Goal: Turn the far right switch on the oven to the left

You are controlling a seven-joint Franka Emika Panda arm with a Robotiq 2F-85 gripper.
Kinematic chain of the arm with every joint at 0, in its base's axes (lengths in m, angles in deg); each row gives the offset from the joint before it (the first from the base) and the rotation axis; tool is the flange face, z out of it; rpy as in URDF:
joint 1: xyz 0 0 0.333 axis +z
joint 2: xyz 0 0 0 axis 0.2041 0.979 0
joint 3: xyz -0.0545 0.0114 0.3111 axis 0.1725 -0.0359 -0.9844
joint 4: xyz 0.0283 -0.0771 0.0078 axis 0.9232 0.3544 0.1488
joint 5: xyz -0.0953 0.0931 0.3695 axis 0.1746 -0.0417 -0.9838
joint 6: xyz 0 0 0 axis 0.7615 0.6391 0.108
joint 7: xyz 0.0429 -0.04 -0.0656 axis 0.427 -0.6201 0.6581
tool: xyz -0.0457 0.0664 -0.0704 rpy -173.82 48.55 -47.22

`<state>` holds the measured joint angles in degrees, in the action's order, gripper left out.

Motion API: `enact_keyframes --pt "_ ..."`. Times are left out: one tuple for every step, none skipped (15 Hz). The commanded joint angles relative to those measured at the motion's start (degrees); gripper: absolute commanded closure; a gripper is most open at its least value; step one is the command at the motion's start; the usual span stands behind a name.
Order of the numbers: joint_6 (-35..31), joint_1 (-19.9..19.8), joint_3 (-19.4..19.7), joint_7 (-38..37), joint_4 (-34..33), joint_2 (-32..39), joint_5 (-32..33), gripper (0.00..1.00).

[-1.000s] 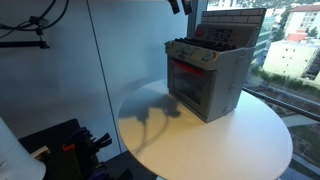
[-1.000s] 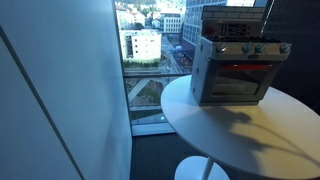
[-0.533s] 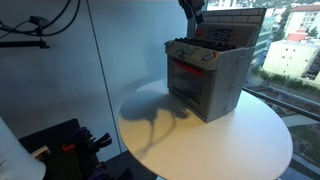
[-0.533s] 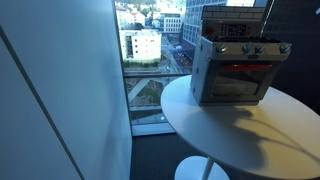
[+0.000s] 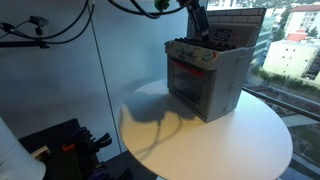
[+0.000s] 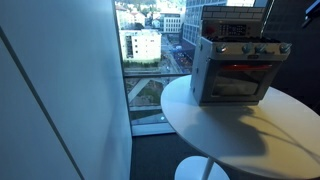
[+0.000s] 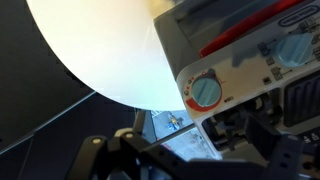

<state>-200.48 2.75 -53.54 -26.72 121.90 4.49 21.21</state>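
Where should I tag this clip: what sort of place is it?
Probably an upper-floor office or lab: a floor-to-ceiling window looks down on city buildings, and a small oven stands on a round white table.

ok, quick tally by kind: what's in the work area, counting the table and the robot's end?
Round white table: 1
Grey toy oven with a red door handle: 1
Dark robot gripper above the oven: 1
Total: 3
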Motion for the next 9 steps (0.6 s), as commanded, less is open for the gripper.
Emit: enact_keyframes --pt "-3.17 0.27 0.59 -1.52 -0.88 2.34 -2.13 0.00" --pt "-3.93 0.34 0.66 -1.71 -1.01 3.00 -2.54 0.00" --pt "-4.78 0.45 0.73 -1.58 -1.18 3.69 -3.18 0.00" --pt "-5.54 0.52 0.78 -1.63 -1.28 4.24 -3.58 0.00" --pt "-6.26 0.62 0.81 -1.60 -1.37 4.84 -4.09 0.00" --pt "-7.17 0.69 0.82 -1.86 -1.40 5.45 -4.18 0.00" --pt "-7.99 0.81 0.82 -2.14 -1.41 6.03 -4.11 0.00" --pt "-8.77 0.92 0.85 -2.45 -1.41 6.55 -3.86 0.00" --pt "-9.59 1.07 0.88 -2.78 -1.44 7.09 -3.62 0.00"
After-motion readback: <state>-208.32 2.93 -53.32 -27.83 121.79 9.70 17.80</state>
